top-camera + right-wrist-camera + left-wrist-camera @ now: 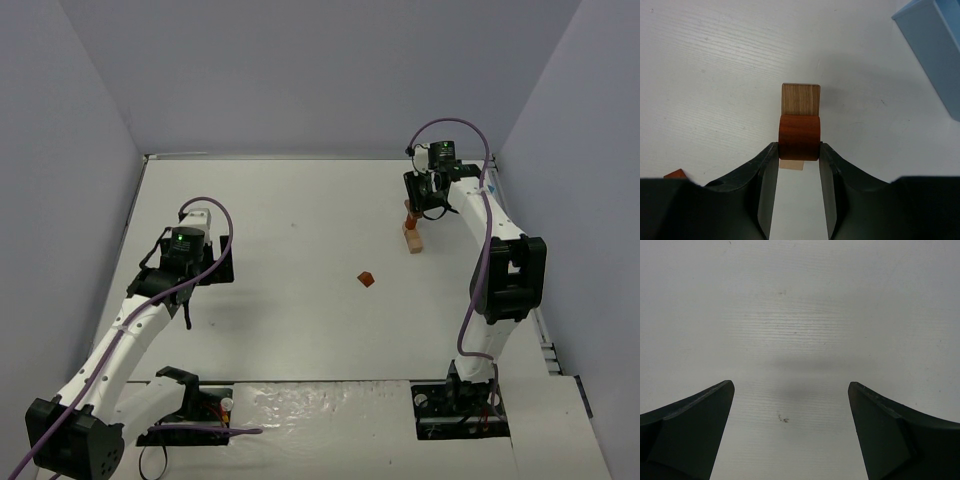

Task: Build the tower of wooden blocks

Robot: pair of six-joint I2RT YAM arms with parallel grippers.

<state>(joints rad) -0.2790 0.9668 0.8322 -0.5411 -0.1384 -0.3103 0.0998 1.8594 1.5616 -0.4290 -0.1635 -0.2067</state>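
The right gripper [799,152] pinches a reddish round-topped wooden block [799,136] at the far right of the white table [300,220], with a tan wooden block [800,99] just beyond it. A light blue rectangular box [935,50] stands nearby, apart from both. A small orange-brown wooden block [367,279] lies mid-table. The left gripper [790,405] hangs spread wide above the table.

White arms [122,343], black joints [510,275], purple cables [229,228]

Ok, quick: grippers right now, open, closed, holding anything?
Left gripper: open, holding nothing.
Right gripper: closed on the reddish round-topped block.
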